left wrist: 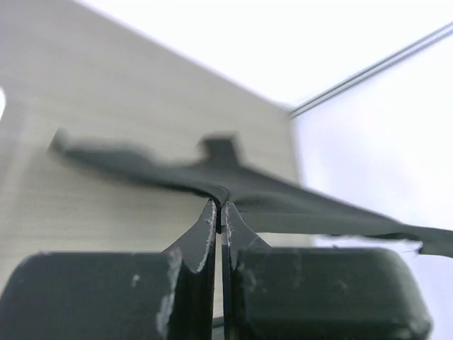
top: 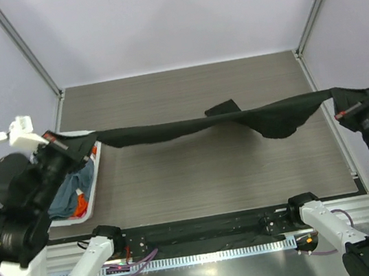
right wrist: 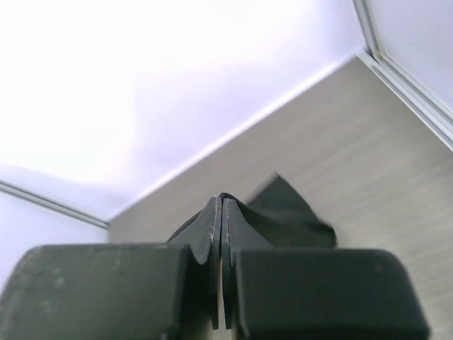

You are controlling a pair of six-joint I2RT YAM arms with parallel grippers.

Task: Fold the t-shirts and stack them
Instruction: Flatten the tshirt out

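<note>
Top external view: a black t-shirt (top: 190,126) is seen drawn out into a long, narrow band that runs from one pair of jaws to the other, raised above the table (top: 198,184). One end is pinched by the left gripper (top: 73,146) and the other by the right gripper (top: 337,101). In both wrist views the fingers are seen pressed together on a fold of black cloth, with no gap between them beyond the cloth itself.

Between the two grips the cloth is nearly taut, with a slight sag toward the middle. Nearer the right jaws a looser lobe hangs below the band, and about midway a small flap, probably a sleeve, stands out behind it. The shirt is judged to be held this way, stretched wide and off the surface, so that it can be laid down flat and unwrinkled before folding. No fold has yet been made in it.

Just below and beside the left jaws a white basket (top: 94,196) is set. In it a blue-grey shirt (top: 65,197) and an orange shirt (top: 80,209) lie bundled and unfolded. Both ends would need to be lowered together, lest the hanging lobe be trapped underneath.
</note>
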